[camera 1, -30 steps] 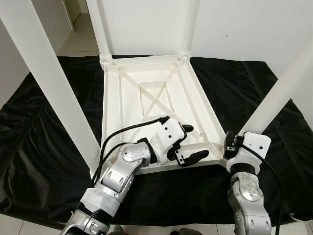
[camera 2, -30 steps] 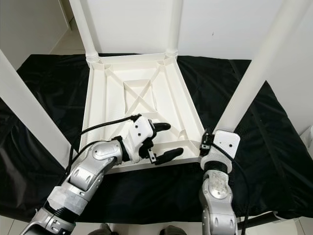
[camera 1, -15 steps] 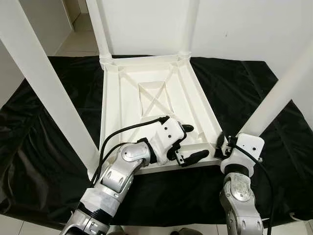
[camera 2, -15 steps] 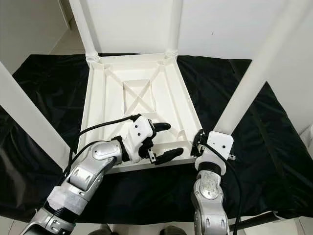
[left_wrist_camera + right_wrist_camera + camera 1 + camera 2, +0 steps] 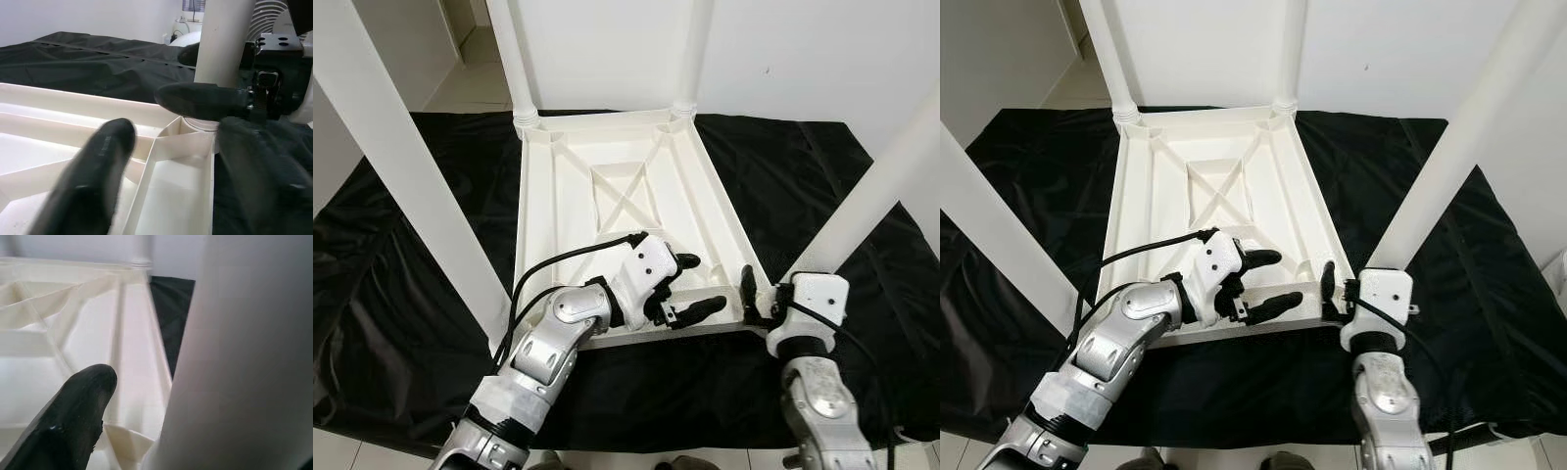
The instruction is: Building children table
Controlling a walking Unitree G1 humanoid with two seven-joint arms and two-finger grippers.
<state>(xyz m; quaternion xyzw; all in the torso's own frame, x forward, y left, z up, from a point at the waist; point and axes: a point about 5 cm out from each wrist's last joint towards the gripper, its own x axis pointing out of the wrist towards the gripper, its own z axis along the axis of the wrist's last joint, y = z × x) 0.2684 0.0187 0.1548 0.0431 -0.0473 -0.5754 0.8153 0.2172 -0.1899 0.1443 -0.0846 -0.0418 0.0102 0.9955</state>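
A white plastic children's table (image 5: 607,196) lies upside down on a black cloth (image 5: 401,323), its four legs pointing up. My left gripper (image 5: 690,286) hovers open over the table's near rim, nothing between its fingers (image 5: 200,100). My right gripper (image 5: 764,294) is at the base of the near right leg (image 5: 871,196), where the leg meets the corner socket. One black finger (image 5: 73,421) stands on the inner side of that leg (image 5: 244,357) with a gap to it. The other finger is hidden behind the leg.
The near left leg (image 5: 401,166) rises steeply close to my left arm. Two far legs (image 5: 509,59) (image 5: 690,49) stand against a white wall. Tiled floor (image 5: 470,78) shows at the back left. The cloth spreads wide on both sides.
My right wrist has shifted and turned at the leg's base, so one finger now sticks out on the table side of the leg. The left arm has barely moved.
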